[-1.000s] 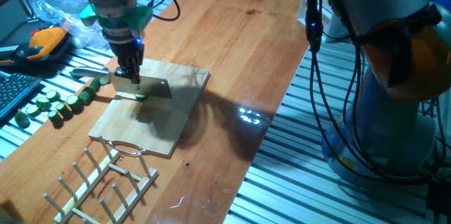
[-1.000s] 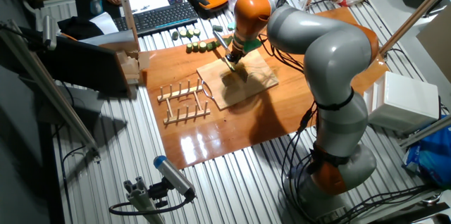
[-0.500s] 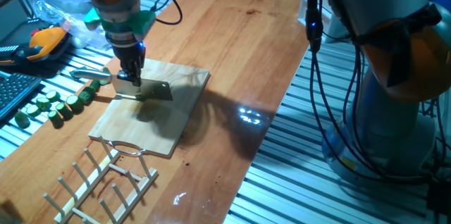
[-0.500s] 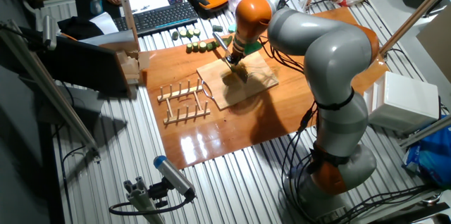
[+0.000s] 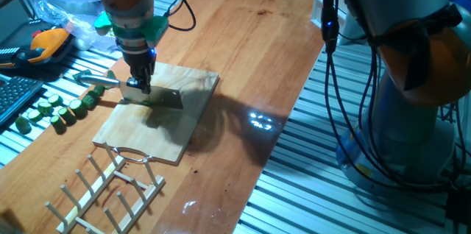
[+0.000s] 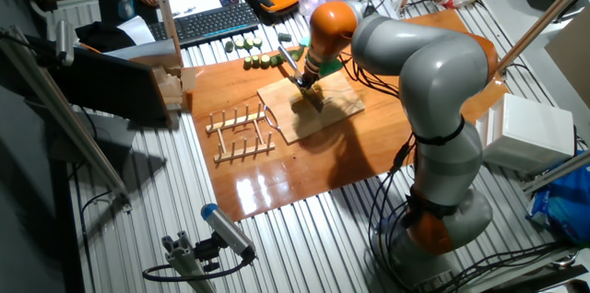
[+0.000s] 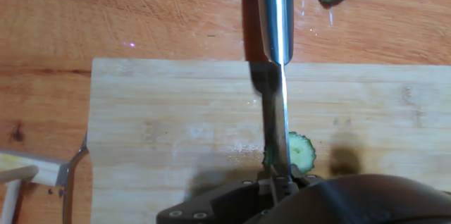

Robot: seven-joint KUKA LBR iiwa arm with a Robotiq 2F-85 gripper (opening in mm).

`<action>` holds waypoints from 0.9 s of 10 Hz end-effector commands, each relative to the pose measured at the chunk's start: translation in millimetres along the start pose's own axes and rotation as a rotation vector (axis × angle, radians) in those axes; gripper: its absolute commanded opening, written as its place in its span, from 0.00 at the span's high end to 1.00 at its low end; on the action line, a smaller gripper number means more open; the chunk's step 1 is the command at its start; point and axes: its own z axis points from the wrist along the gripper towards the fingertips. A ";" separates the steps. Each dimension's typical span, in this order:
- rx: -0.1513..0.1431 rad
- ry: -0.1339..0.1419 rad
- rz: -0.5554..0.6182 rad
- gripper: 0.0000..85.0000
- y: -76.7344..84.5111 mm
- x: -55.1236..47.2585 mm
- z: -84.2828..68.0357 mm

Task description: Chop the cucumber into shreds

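Gripper (image 5: pixel 138 84) clamped on knife (image 7: pixel 276 55), blade edge-down on cucumber (image 7: pixel 301 152) on board (image 7: pixel 176 125). Thin slice looks light, wet, likely to skid; press straight down.

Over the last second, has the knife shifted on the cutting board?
No. In the fixed view from the front, the knife held by the end effector has only moved slightly down, with no clear slide along the cutting board.
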 end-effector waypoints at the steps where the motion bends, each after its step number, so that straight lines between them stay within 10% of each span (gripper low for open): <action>1: 0.012 0.007 0.003 1.00 1.0 -1.2 -10.3; 9: 0.020 -0.007 -0.022 1.00 -12.2 -5.0 -3.3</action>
